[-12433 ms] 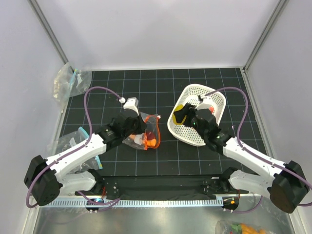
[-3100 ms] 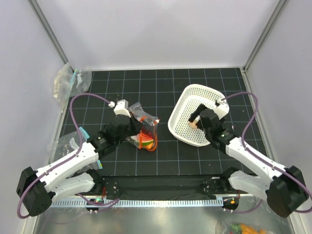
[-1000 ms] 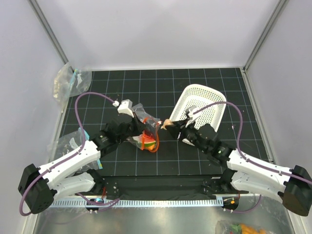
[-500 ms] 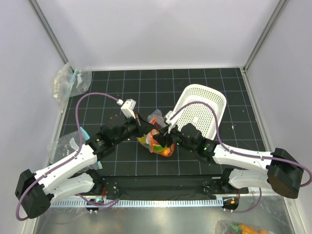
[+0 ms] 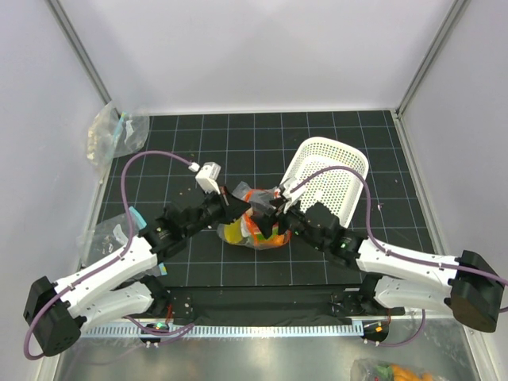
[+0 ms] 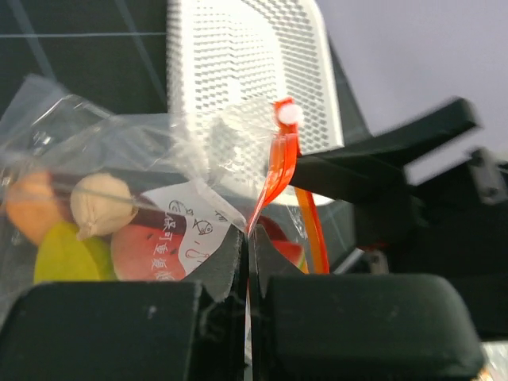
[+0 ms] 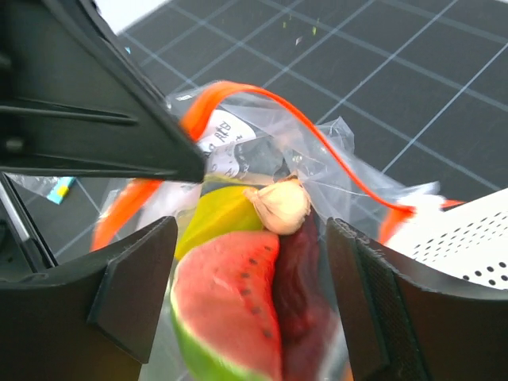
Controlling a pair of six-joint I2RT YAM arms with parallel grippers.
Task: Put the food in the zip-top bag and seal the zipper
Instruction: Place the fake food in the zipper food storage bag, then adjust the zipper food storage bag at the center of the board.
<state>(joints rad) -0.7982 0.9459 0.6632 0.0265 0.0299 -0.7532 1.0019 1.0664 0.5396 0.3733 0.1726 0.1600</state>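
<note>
Filling judged complete: the clear crinkly zip-top bag [image 5: 252, 228], on the black gridded desk [image 5: 198, 135] beside the white lattice basket [image 5: 329, 171], holds the small plastic toy foods [image 7: 230, 294]. The left gripper [image 6: 248, 262] has its jaws clenched on the bag's rim. The right gripper [image 7: 254, 262] has its jaws released over the open mouth. Next, press the red-orange zipper strip [image 6: 279, 171] shut along its width.

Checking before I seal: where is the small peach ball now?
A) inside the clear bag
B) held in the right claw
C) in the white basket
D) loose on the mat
A: both wrist views show the peach ball inside the zip-top bag, beside the lemon.
</note>
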